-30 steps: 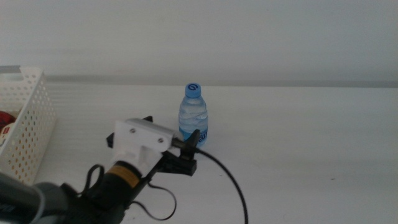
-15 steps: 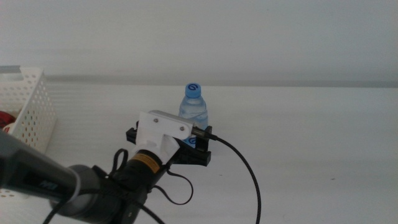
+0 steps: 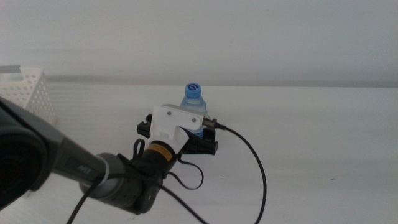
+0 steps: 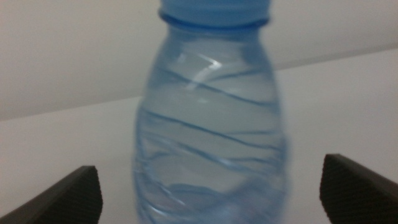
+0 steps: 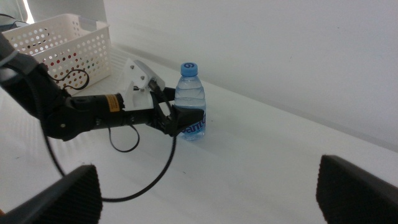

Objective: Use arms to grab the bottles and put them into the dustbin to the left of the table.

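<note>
Near the middle of the table (image 3: 323,137), toward its far edge, the water bottle (image 3: 194,107) stood upright, its blue cap (image 3: 194,89) topmost and its clear ribbed body showing a blue label low down in the right wrist view. The left arm (image 3: 93,174) reached in from the left side of the middle view, its white gripper plate (image 3: 179,119) facing the camera, a yellow ring (image 3: 157,152) behind the plate and a thick black cable (image 3: 255,168) looping off across the tabletop. The left gripper (image 4: 211,186) had its jaws spread wide, one on each side of the bottle's lower body; in its own wrist view the bottle filled the space between the two dark jaw tips with a clear gap of table on both sides, so the jaws were around it but not pressing it. From the right wrist view the same gripper (image 5: 180,121) lay level with the label, close against the bottle's base.

The dustbin, a white basket with rows of round holes, sat at the left edge of the middle view, well apart from the bottle; something red showed through its holes in the right wrist view, too small to identify.

The right gripper (image 5: 205,199) waited well back from the bottle, jaws wide apart and holding nothing.
</note>
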Motion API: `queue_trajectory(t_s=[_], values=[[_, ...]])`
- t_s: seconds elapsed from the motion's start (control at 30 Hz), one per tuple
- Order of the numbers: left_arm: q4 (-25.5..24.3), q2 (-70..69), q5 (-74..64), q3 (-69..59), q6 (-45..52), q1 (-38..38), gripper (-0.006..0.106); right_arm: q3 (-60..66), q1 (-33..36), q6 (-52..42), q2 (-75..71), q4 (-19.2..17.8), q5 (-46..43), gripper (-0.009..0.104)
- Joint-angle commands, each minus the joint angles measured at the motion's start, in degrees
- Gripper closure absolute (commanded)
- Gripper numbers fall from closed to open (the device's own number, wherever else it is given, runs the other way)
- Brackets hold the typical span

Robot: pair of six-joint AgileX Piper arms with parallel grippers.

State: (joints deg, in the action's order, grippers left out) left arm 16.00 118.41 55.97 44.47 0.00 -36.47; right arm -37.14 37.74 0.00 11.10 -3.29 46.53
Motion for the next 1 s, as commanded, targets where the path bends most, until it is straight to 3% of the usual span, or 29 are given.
queue_trajectory(t_s=[0.0,0.5,0.63,0.77,0.97], values=[[0.5,1.3,-0.6,1.9,0.0,0.9,0.007,0.4,-0.1,0.0,-0.2,-0.3,0.2,0.003],[-0.1,6.8,-1.9,7.3,0.0,2.7,0.007,0.4,-0.1,0.0,-0.2,-0.3,0.2,0.003],[0.6,7.4,-2.4,7.8,0.0,2.7,0.013,0.4,-0.1,0.0,-0.2,-0.3,0.2,0.003],[0.6,7.4,-2.8,7.9,0.0,2.8,0.030,0.4,-0.1,0.0,-0.2,-0.3,0.2,0.003],[0.6,7.8,-2.9,7.8,-2.0,3.3,0.087,0.4,-0.1,0.0,-0.2,-0.3,0.2,0.003]])
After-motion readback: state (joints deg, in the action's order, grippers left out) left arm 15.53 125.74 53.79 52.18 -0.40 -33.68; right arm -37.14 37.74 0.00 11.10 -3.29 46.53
